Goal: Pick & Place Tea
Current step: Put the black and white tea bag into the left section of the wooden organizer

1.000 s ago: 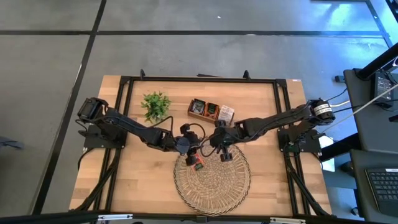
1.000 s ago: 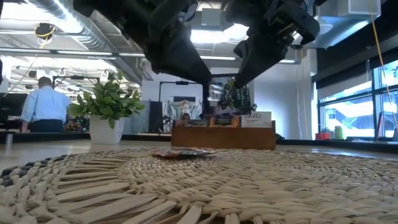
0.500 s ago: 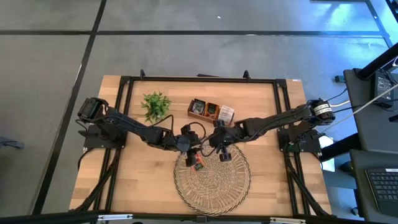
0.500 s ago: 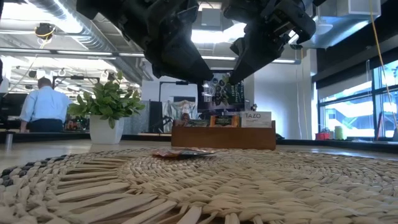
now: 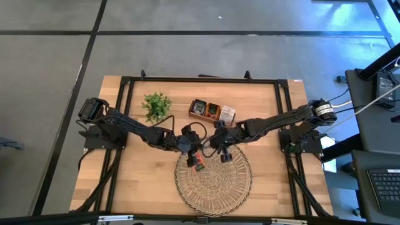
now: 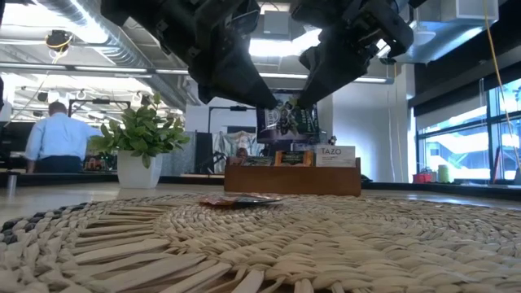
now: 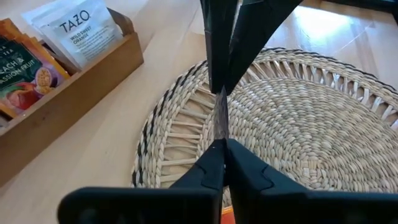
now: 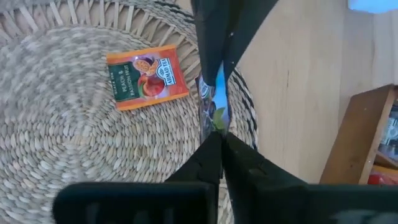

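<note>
Over the far rim of the round woven straw tray [image 5: 214, 178] the two dark arms meet, and between them hangs one small dark tea sachet [image 6: 289, 122], held up in the air, clear of the weave below. The left gripper [image 7: 219, 144] has its fingers pressed together on one edge of that sachet; the right gripper [image 8: 216, 137] is just starting to open at the opposite edge, letting go of the same packet, which shows edge-on in the wrist views. In the low view it hangs above the level of the brown wooden three-compartment box [image 6: 292, 177], with open air beneath it.

A flat orange sachet [image 8: 147, 77] lies on the tray just inside the rim, near the grippers but apart from them. The rest of the weave, toward the near edge of the light wooden table [image 5: 140, 181], is open.

Just beyond the tray's far rim stands the box, with more sachets upright in it, a white one [image 7: 81, 34] in an end compartment. A small green leafy plant in a white pot [image 6: 144, 144] sits well to the left arm's side. A person in a blue shirt [image 6: 58, 137] stands far back in the room.
</note>
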Robot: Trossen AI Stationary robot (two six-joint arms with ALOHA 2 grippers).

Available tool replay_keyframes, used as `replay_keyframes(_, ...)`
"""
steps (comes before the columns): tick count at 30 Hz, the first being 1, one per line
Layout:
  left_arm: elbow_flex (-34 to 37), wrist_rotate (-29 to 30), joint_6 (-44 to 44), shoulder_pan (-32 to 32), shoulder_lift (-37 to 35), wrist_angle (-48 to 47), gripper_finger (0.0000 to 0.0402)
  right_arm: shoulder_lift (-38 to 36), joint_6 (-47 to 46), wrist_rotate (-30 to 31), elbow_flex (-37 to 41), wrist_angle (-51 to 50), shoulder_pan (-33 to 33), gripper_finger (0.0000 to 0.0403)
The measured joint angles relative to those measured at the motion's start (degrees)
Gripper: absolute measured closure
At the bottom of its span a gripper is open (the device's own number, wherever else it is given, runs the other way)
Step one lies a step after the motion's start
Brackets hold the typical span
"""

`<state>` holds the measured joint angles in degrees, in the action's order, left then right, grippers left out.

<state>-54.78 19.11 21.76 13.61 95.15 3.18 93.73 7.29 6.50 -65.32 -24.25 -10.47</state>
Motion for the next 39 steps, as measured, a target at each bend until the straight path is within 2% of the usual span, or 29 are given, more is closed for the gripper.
replay_keyframes(3, 0.00, 0.82, -0.61, 0.00, 0.00, -0.28, 0.0396, 0.00, -4.48, 1.16, 0.00, 0.37, 0.60, 0.0368)
replay_keyframes(11, 0.00, -1.14, -3.85, -0.53, 0.02, -0.31, 0.0398, -1.89, -2.24, 1.41, 0.00, -3.32, 0.66, 0.0328)
replay_keyframes(19, 1.60, -2.89, -2.34, -0.63, 0.04, 4.40, 0.0398, -3.54, -2.47, 1.14, 0.00, -3.98, 0.67, 0.0327)
replay_keyframes(22, 1.97, -3.30, -2.40, -0.63, 0.07, 5.39, 0.0398, -2.97, -2.72, -1.38, 0.00, -3.40, 0.83, 0.0320)
replay_keyframes(26, 1.97, -4.15, -2.44, -0.74, 0.07, 6.08, 0.0398, -2.93, -3.92, -5.29, 0.00, -3.45, 1.40, 0.0282)
replay_keyframes(31, 1.95, -3.80, -4.35, -1.29, 0.04, 5.21, 0.0398, -4.07, -4.22, -3.11, 0.00, -5.07, 1.80, 0.0216)
replay_keyframes(36, 4.57, -4.00, -3.70, -2.85, -2.31, 6.15, 0.0398, -10.76, -3.83, -3.12, 2.50, -5.69, 1.69, 0.0182)
replay_keyframes(39, 9.05, -3.44, -2.58, -3.28, -5.13, 11.51, 0.0398, -16.07, -3.37, -3.08, 9.05, 0.98, 1.78, 0.0174)
